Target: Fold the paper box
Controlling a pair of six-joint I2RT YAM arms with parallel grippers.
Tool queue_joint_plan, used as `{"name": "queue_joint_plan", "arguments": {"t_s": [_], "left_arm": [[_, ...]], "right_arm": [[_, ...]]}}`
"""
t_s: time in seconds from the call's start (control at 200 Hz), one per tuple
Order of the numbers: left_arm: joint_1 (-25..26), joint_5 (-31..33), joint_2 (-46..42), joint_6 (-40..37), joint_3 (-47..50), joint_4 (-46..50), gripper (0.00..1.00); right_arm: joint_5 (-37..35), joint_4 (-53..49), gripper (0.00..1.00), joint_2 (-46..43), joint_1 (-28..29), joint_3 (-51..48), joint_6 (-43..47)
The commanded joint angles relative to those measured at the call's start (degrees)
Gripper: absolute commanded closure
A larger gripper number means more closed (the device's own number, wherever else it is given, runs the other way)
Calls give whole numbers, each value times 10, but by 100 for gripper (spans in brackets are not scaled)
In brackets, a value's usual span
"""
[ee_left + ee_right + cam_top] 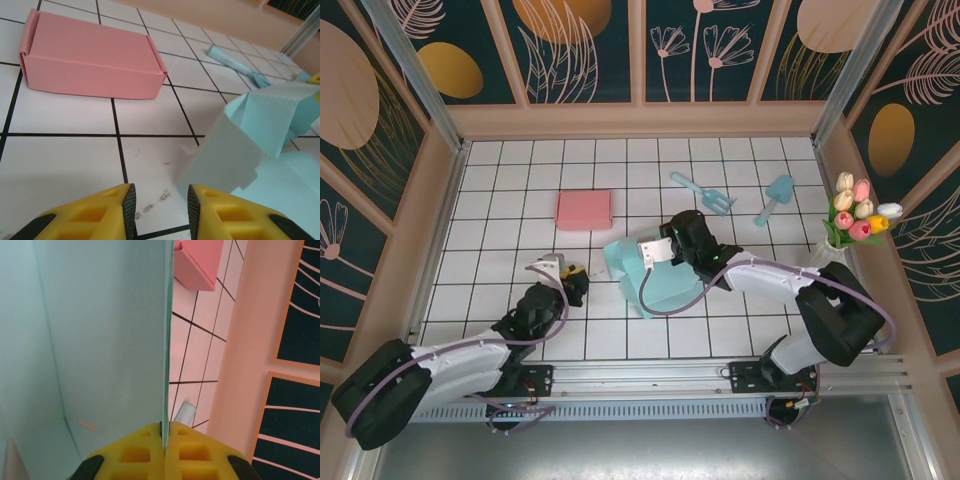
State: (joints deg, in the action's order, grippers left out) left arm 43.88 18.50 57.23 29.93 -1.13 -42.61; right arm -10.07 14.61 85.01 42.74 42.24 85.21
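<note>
The pale blue paper box (650,278), part folded, sits in the middle of the tabletop (500,200). The right claw (164,432) is pinched tight on the edge of one of its walls. The left claw (161,200) rests near a loose flap, narrowly parted and gripping nothing. The tabletop is white tile with black lines. A pink box (584,209) lies behind. A blue fork (703,193), a trowel (775,198) and tulips (857,215) are to the far right. Dark leaf-patterned walls (580,50) enclose it.
</note>
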Motion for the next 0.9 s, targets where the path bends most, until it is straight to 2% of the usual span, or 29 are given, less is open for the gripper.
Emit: {"name": "queue_joint_plan", "arguments": {"t_s": [0.0, 0.175, 0.455, 0.59, 0.896], "left_arm": [[2, -2, 30, -24, -1, -54, 62], [1, -8, 112, -39, -30, -85, 60], [2, -61, 223, -57, -76, -156, 58], [1, -100, 261, -65, -86, -187, 56], [2, -101, 301, -77, -98, -201, 56]], "right_arm": [[-1, 11, 100, 19, -2, -29, 20], [-1, 55, 100, 16, -8, -56, 49], [-29, 137, 100, 34, -7, -98, 101], [-32, 143, 100, 42, -8, -98, 103], [-27, 138, 100, 51, -7, -94, 96]]}}
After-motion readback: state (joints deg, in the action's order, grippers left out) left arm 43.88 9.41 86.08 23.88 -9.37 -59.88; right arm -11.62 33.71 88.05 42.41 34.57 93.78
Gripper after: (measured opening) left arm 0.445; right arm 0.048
